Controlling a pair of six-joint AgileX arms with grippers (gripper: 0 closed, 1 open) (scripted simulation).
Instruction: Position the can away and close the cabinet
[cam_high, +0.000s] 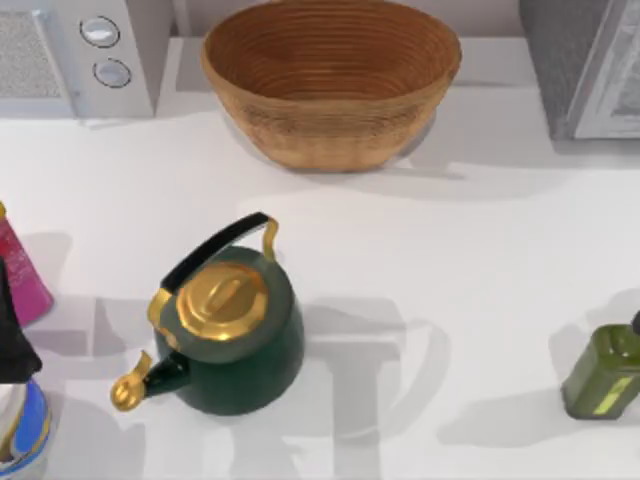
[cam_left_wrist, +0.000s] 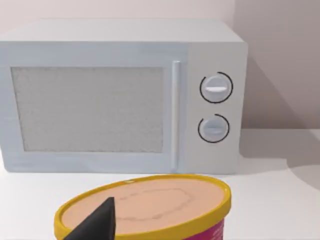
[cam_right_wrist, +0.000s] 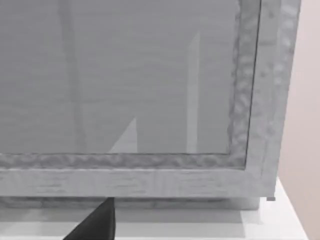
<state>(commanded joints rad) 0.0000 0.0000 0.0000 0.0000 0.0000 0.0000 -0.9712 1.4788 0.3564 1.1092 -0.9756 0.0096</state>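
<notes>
Cabinet (cam_high: 585, 65) at 1 o'clock, kettle (cam_high: 235, 335) front-left on the counter (cam_high: 450, 250). Both grippers' grip: cannot tell. Can possibly unstowed; closing now risks shutting it out.

Top cam looks down at a slant on the tabletop (cam_high: 480, 250), catching the microwave (cam_high: 90, 55) at far left and the cabinet (cam_high: 585, 65) at far right. Left wrist cam sits low, facing that microwave (cam_left_wrist: 120, 95) head-on. Right wrist cam is right up close on the cabinet (cam_right_wrist: 150, 100) front.
</notes>
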